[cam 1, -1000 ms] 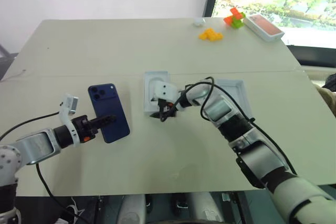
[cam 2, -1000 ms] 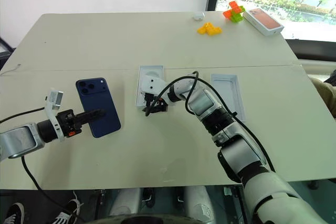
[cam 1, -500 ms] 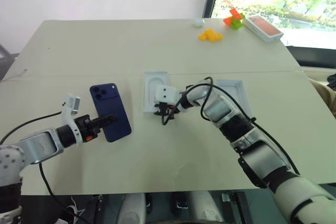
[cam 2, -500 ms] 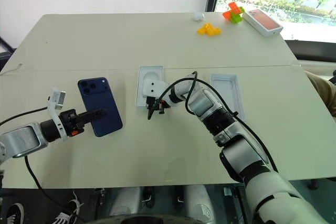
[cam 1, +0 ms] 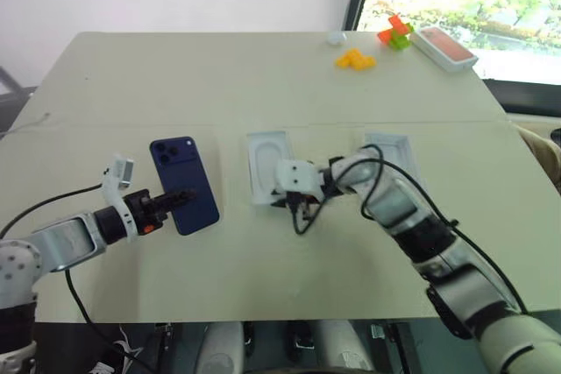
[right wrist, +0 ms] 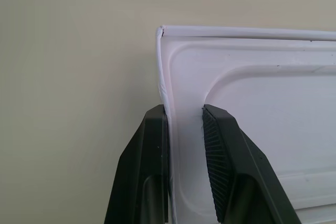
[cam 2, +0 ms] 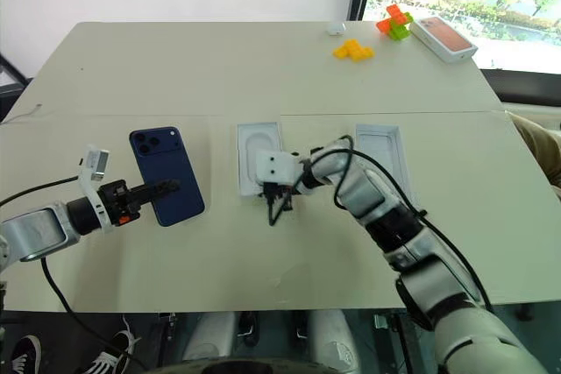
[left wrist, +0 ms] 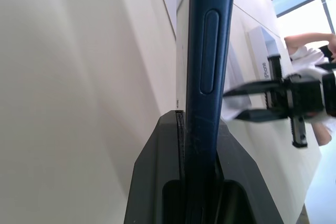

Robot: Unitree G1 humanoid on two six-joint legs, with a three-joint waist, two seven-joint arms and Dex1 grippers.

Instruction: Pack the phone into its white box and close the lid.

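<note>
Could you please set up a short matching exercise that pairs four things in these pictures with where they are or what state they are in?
Things:
1. phone
2. white insert
3. red-topped box
4. yellow blocks

Places or states:
A. at the table's far right corner, by the window
B. edge pinched by the right gripper
C. clamped in the left gripper
D. loose on the table's far side, beside the orange and green blocks

Pairs: 1-C, 2-B, 3-A, 4-D
</note>
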